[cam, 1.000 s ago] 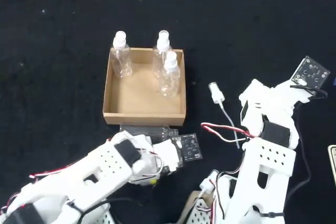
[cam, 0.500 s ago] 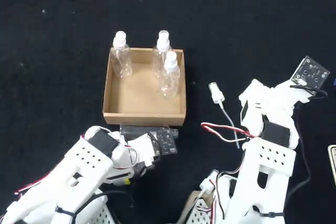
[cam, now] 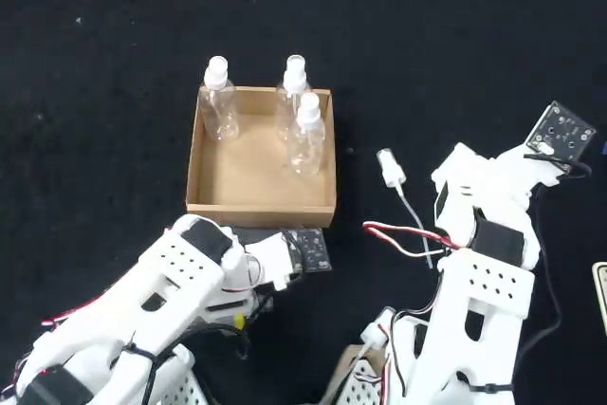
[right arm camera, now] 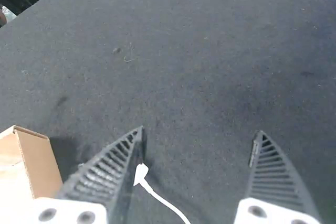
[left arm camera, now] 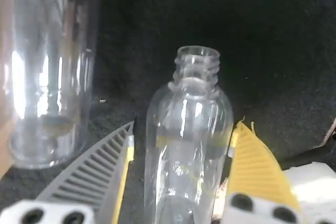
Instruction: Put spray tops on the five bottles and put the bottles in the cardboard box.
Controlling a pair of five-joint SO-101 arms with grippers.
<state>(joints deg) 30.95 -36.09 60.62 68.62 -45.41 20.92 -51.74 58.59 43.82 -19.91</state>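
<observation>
A cardboard box (cam: 199,177) holds three clear bottles with white spray tops (cam: 306,135). In the left wrist view my left gripper (left arm camera: 186,124) is partly open around a clear bottle (left arm camera: 189,114) whose threaded neck is bare. A second clear bottle (left arm camera: 47,77) lies just beside it. In the high view the left arm (cam: 190,272) sits right in front of the box's near wall. A loose spray top (cam: 389,170) with its thin tube lies on the table to the right of the box. My right gripper (right arm camera: 199,131) hangs open above it, the spray top (right arm camera: 140,174) close to one finger.
The table is covered in black cloth (cam: 455,54). The right arm (cam: 484,234) stands to the right of the box with red and white cables over it. A corner of the box (right arm camera: 21,156) shows in the right wrist view.
The left arm swung left along the front of the box, then came back a little to the right. The right arm, the box and the loose spray top stayed put.
</observation>
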